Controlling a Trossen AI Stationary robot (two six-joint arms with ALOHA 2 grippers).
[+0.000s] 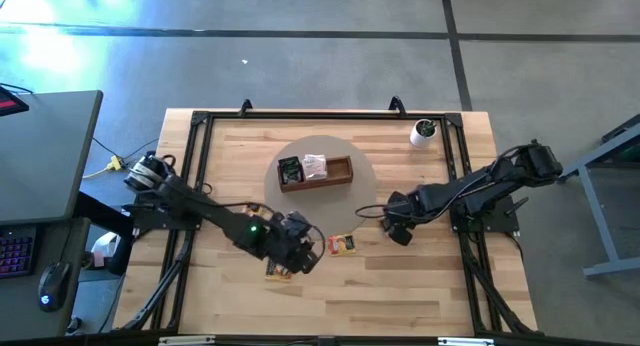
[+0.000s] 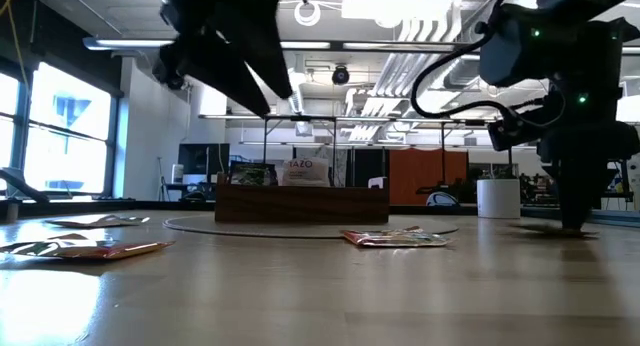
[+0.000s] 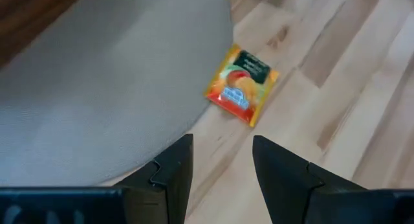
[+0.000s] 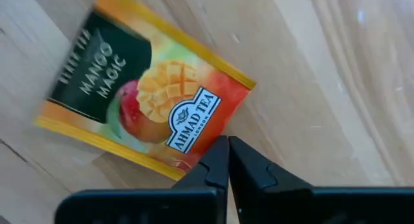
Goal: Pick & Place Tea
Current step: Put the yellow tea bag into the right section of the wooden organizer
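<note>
A yellow-orange mango tea sachet [image 1: 342, 244] lies flat on the wooden table just off the grey round mat [image 1: 352, 151]. My right gripper [image 4: 228, 145] is shut and points down, its tips at a second mango sachet's edge, nothing between them. My left gripper [image 3: 223, 146] is open above the mat's rim, with the first sachet [image 3: 240, 86] beyond its fingers. Another sachet [image 1: 278, 273] lies partly under my left arm. The brown tray [image 1: 340, 172] on the mat holds a white sachet [image 1: 315, 166] and a dark one [image 1: 290, 171]. My right gripper has its shut fingertips [image 4: 218, 160] right at the second mango sachet's orange corner [image 4: 206, 141], coming from above. I cannot tell whether they touch it. The sachet lies flat on the table.
A white cup [image 1: 424, 132] stands at the far right corner. In the low view two more sachets [image 2: 85, 249] [image 2: 100, 222] lie flat at the left. Black frame rails [image 1: 200, 136] run along the table's sides.
</note>
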